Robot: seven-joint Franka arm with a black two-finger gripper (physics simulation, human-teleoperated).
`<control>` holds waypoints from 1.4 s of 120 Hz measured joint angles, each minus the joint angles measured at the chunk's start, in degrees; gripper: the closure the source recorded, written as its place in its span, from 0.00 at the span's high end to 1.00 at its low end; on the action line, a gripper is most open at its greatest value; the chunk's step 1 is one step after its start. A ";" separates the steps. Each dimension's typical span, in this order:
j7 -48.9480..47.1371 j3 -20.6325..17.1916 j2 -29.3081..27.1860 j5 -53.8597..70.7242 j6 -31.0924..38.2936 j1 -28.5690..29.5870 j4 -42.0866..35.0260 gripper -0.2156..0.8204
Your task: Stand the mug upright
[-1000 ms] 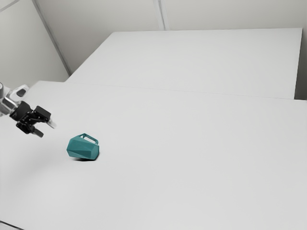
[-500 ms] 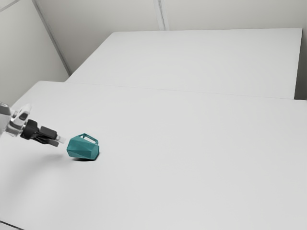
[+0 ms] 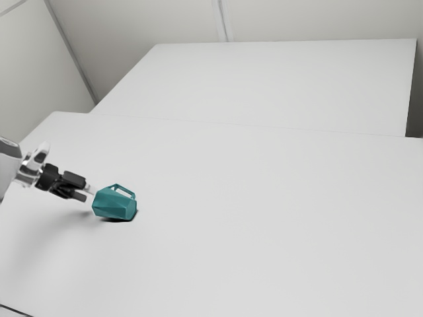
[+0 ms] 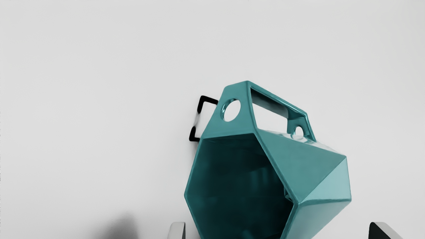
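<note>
On the table [image 3: 238, 224], just ahead of the spread pincer [image 3: 88, 193], the mug [image 3: 115, 204] lies on its side, mouth [image 4: 239, 186] toward it; sitting off-centre, it could roll under an uneven squeeze — or one fingertip [image 4: 177, 231] could snag the rim [image 4: 276, 168].

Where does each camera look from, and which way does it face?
Exterior view: beside the arm, looking down across the white table; the arm's end and its black hand come in from the exterior view's left.
Wrist view: on the hand, facing past its spread fingertips into the open mouth of the teal mug.
Both share the mug lying on its side, the tabletop and the fingers.
</note>
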 joint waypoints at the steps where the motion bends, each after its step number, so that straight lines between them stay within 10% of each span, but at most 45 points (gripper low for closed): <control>1: -0.23 -0.01 0.04 -0.08 0.00 0.00 0.07 0.79; 83: -11.27 -1.23 2.71 -3.05 0.64 -4.07 0.28 0.78; 168: -15.02 -2.48 3.15 -3.90 1.52 -4.30 1.33 0.24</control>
